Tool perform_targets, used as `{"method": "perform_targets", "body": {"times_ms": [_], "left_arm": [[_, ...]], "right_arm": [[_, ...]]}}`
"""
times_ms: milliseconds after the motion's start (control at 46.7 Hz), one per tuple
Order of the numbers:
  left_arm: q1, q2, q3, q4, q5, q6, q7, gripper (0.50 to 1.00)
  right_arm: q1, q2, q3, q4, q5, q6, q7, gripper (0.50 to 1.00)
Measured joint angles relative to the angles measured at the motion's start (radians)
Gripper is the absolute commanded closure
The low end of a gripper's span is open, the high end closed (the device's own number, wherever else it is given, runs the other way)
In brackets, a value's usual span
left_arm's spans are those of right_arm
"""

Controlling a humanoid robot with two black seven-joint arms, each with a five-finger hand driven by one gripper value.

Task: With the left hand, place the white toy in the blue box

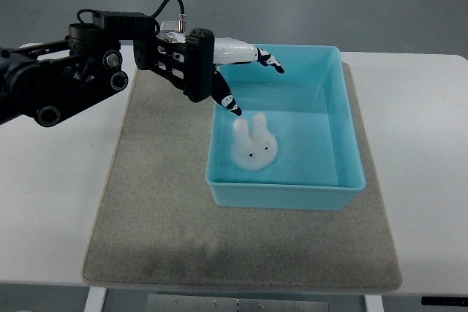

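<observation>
Hovering at upper centre of the frame, over the far left corner of the box: the left hand (pixel 219 71), black-backed with white, black-tipped fingers (pixel 248 54) spread loose and holding nothing. Reaching in from the left edge behind it, a bulky black arm (pixel 58 82) with a looped cable on top. Lying just below the lowest fingertip, apart from it as far as can be told: the white, soft, rabbit-shaped toy (pixel 253 147), two ears pointing up-frame, flat on the floor of the light blue rectangular plastic box (pixel 344 129), toward its left wall. Under the box, a grey felt-like mat (pixel 146 202) on the white bench (pixel 417 144). No right arm anywhere in view.

Placement looks done, judging by this; remaining risk seems to sit in the retreat. Pulling back low could catch the downward finger on the box's left rim and drag or tip the light box across the mat. Dipping instead could snag an ear and lift the toy out again. Rising clear first looks safest.
</observation>
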Motion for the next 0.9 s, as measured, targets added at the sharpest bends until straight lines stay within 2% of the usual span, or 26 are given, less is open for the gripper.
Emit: {"method": "perform_targets", "body": {"times_ms": [43,171,492,728,899], "left_arm": [[0.000,0.000,-0.006,0.005,-0.001,0.003,0.000,0.547],[0.000,-0.001,-0.029,0.026,-0.026,0.039,-0.002,0.544],[-0.004,-0.002,-0.032,0.138,-0.181,0.211,-0.002,0.549],[-0.011,-0.007,-0.033,0.227,-0.483,0.358,0.003,0.555],[-0.011,-0.010,-0.038,0.247,-0.821,0.460,0.003,0.555]], "right_arm": [[0.000,0.000,0.000,0.000,0.000,0.000,0.000,0.564],[0.000,0.000,0.000,0.000,0.000,0.000,0.000,0.564],[0.000,0.000,0.000,0.000,-0.001,0.000,0.000,0.564],[0.000,0.000,0.000,0.000,-0.001,0.000,0.000,0.564],[0.000,0.000,0.000,0.000,0.000,0.000,0.000,0.564]]}}
